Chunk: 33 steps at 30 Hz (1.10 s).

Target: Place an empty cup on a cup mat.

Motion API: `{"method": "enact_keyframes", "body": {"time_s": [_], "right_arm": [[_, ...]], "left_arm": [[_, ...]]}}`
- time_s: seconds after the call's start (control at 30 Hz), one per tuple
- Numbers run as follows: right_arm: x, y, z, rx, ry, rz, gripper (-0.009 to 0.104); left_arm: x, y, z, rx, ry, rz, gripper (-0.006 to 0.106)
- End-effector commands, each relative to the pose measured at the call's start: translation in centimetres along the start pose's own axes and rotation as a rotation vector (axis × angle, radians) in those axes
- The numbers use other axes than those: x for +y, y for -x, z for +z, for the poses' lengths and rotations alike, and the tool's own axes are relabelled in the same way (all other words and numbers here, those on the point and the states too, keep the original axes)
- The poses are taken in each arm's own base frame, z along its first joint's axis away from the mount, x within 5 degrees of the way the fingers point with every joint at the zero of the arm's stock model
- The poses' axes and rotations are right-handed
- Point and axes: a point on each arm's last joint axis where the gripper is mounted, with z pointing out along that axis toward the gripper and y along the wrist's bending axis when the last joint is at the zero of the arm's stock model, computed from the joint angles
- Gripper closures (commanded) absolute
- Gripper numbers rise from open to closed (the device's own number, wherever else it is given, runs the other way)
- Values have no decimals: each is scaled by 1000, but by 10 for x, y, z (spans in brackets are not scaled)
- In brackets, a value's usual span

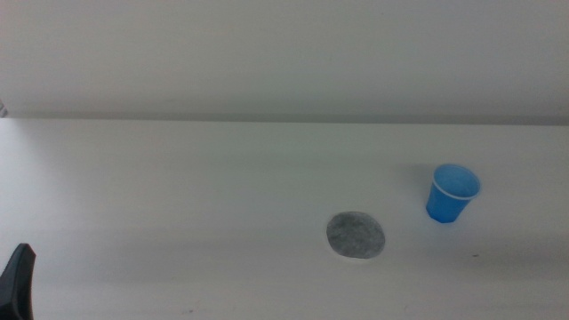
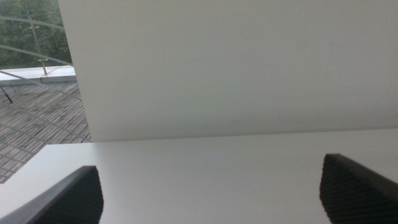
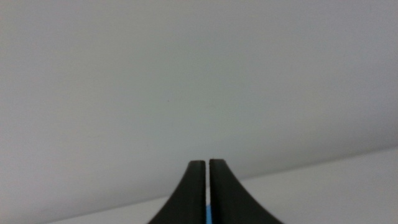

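The blue cup (image 1: 452, 192) stands upright and empty on the white table at the right. The grey round cup mat (image 1: 356, 236) lies flat to its left and nearer the front, apart from it. My left gripper (image 2: 211, 180) is open and empty, its jaws wide apart; one dark jaw shows at the bottom left edge of the middle view (image 1: 18, 280), far from both things. My right gripper (image 3: 207, 163) is shut, jaws together, with a thin blue sliver showing in the slit. It is out of the middle view.
The white table (image 1: 178, 196) ends at a pale back wall (image 1: 284, 53). In the left wrist view a wooden deck and railing (image 2: 34, 81) show beyond the wall's edge.
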Motion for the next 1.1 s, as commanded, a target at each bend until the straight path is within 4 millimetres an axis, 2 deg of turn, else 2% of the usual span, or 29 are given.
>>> {"method": "enact_keyframes", "body": {"time_s": [0.0,0.07,0.1,0.23,0.33,0.43,0.53,0.67,0.77,0.83,0.97,1.07], "right_arm": [[2,8,3,34,-7,36,88],[4,16,8,131,-30,-23,72],[5,22,11,201,-46,-74,59],[10,46,31,464,-106,-140,1],[15,67,50,652,-126,-177,3],[18,80,68,823,-153,-181,2],[21,89,86,907,-172,-153,2],[19,86,93,958,-201,-158,2],[15,82,96,997,-314,-35,2],[14,83,104,1047,-343,-48,2],[11,89,140,1182,-391,-53,2],[2,89,180,1226,-417,-40,2]], "left_arm": [[0,-10,-1,-18,-8,0,7],[0,-10,-1,-18,-8,0,7],[0,-10,-1,-18,-8,0,7],[0,-10,-1,-18,-8,0,7],[0,-10,-1,-18,-8,0,7],[0,-10,-1,-18,-8,0,7],[0,-10,-1,-18,-8,0,7],[0,-10,-1,-18,-8,0,7],[0,-10,-1,-18,-8,0,7],[0,-10,-1,-18,-8,0,7],[0,-10,-1,-18,-8,0,7],[0,-10,-1,-18,-8,0,7]]}}
